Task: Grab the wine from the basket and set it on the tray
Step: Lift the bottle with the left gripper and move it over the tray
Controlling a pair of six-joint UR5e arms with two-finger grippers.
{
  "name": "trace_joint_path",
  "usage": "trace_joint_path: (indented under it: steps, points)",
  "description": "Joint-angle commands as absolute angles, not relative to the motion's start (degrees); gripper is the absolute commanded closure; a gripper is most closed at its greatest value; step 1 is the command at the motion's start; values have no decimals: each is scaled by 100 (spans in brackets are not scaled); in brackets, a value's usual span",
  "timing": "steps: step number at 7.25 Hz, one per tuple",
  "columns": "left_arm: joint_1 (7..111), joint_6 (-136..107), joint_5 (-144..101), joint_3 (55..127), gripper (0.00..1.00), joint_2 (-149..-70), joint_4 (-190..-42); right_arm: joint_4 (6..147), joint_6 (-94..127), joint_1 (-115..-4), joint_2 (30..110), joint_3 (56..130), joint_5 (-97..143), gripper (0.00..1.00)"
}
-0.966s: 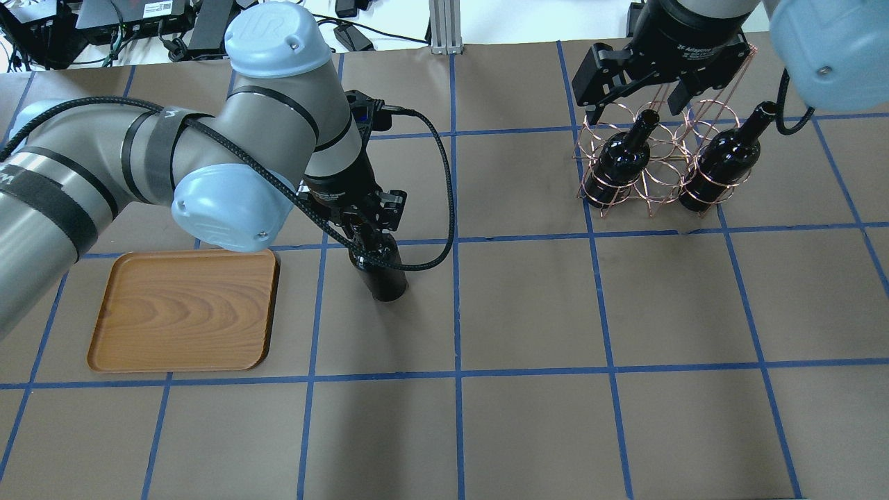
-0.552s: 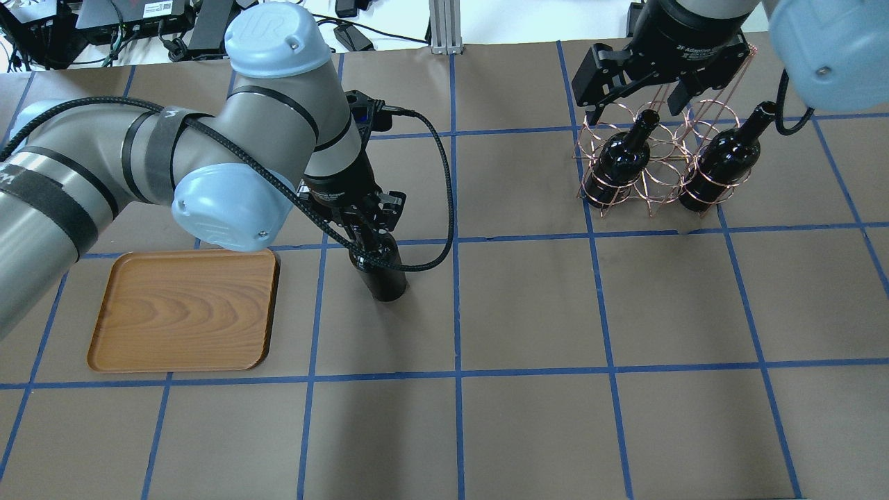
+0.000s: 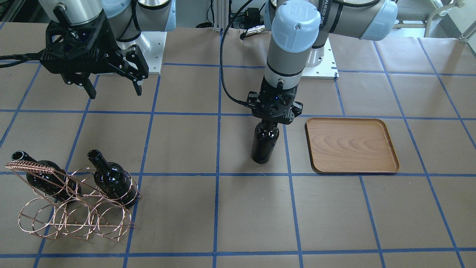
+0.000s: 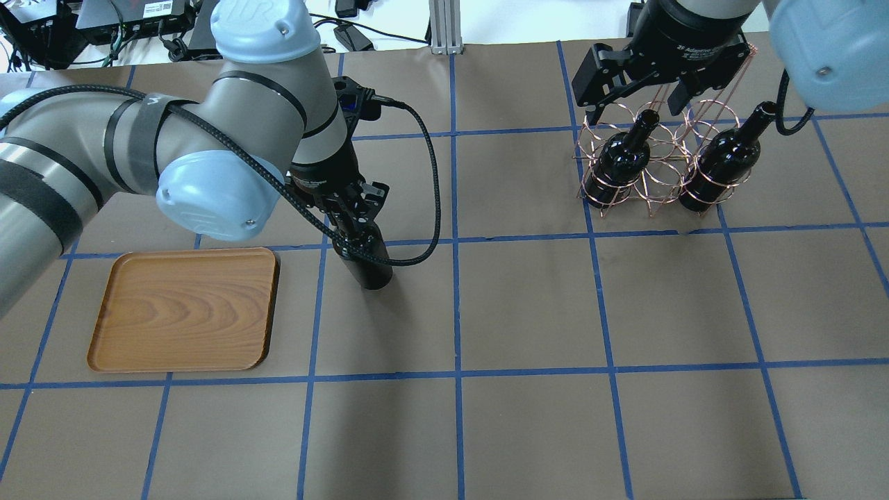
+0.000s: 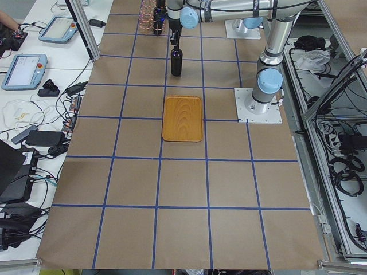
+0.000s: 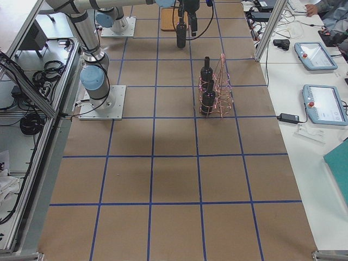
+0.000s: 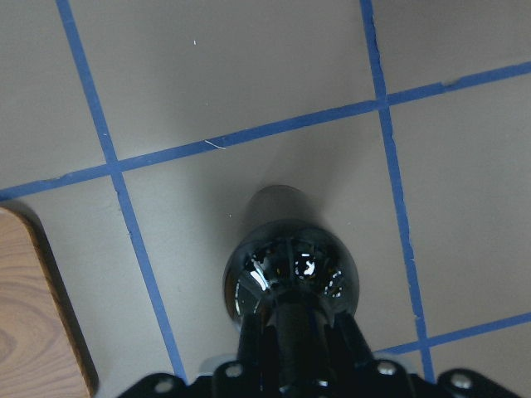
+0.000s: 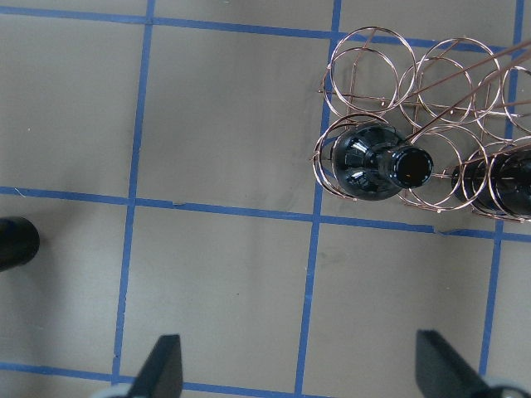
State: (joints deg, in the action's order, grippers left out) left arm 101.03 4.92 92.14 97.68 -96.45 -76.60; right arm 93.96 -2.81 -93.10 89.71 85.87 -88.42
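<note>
The table (image 4: 528,430), covered in brown paper with a blue tape grid, carries everything. The left arm (image 4: 257,118) reaches over its left half. The right arm (image 4: 694,28) hangs over the far right part.

The tray (image 4: 184,309) lies flat on the left with nothing on it. The basket (image 3: 74,203) stands on the right, well apart from the tray. It holds two spare bottles (image 3: 113,182) that lean in its rings.

The wine (image 3: 264,143) stands upright between tray and basket, just to the right of the tray and not touching it. Whether its base rests on the paper or hangs just above it cannot be told.

The left gripper (image 3: 273,121) is clamped on the wine's neck from above. The right gripper (image 3: 113,91) is spread wide with nothing in it, in the air beside the basket.

The step in hand appears to be carrying the wine to the tray. It should go well if the base is raised above the low rim before the move left. The bottle is glossy and held only by the neck, so a slow, level move should stop it swinging or slipping. It is best lowered near the tray's middle, away from the rim. The grip should loosen only once the base sits flat. The black cable (image 4: 430,201) loops close by the bottle and should be kept off it.
</note>
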Motion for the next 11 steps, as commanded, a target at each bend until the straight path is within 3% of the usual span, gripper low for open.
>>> trace_joint_path:
  steps: [1,6,11]
  points:
    - [9443,1130,9404,9572,100,-9458,-7978,9396,-281,-9308,8974,8587,-8842,0]
    - [7351,3477,9650,9562,100,-9159,-8375,9396,-281,-9316,8974,8587,-8842,0]
    - [6769,4173,9633,10370,100,-8903,-8384,9395,-281,-9316,8974,8596,-8842,0]
